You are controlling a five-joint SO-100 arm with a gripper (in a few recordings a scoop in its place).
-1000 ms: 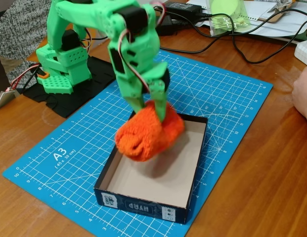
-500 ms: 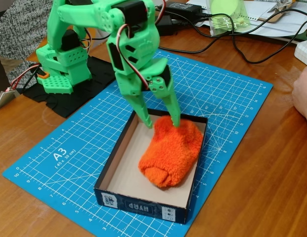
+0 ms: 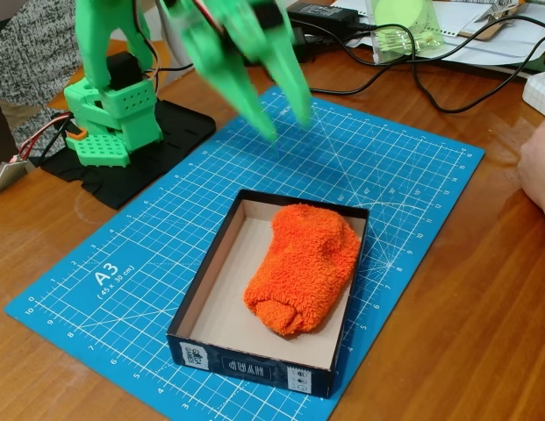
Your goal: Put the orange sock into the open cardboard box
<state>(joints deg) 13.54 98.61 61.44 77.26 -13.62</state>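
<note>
Blue cutting mat [image 3: 123, 289] is covering the middle of the wooden table [image 3: 483, 351], with the box [image 3: 254, 355] sitting on it toward six o'clock. Green arm [image 3: 110, 96] is standing at ten o'clock, its gripper [image 3: 285, 118] hanging well above the mat with fingers partly open and holding nothing; motion blur is softening the tips, so their exact spread is probably a little uncertain. Orange sock [image 3: 303, 267] is lying inside the box against its three-o'clock wall, long axis running from one o'clock to seven. From the gripper, the sock is lying toward six o'clock, well apart, so the placing appears done.
</note>
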